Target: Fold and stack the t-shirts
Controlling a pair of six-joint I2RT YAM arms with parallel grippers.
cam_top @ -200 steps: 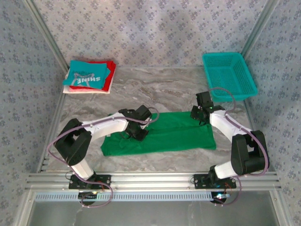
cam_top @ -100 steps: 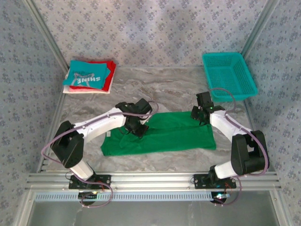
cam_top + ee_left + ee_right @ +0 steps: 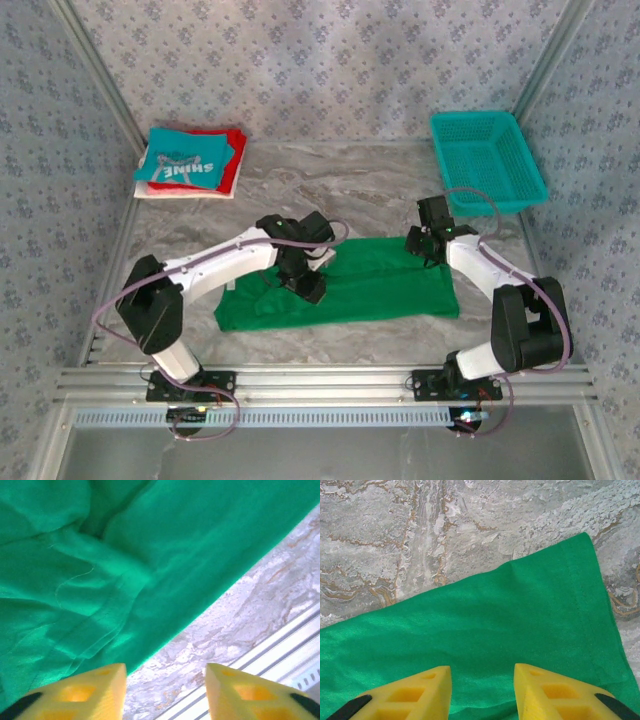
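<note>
Green t-shirt (image 3: pixel 380 285) rumpled beneath left gripper (image 3: pixel 165 685), parted, seemingly empty.

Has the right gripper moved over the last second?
No. The right gripper holds its spot over the far corner of the green t-shirt, just as near the teal basket.

The left arm (image 3: pixel 215 265) stretches from the lower left toward mid-frame. At its tip the left end effector (image 3: pixel 308 287) points down, its yellow fingers (image 3: pixel 75 692) parted with a clear gap. The right arm (image 3: pixel 487 268) bends up from the lower right, and the right end effector (image 3: pixel 424 245) also tips downward, fingers apart.
</note>
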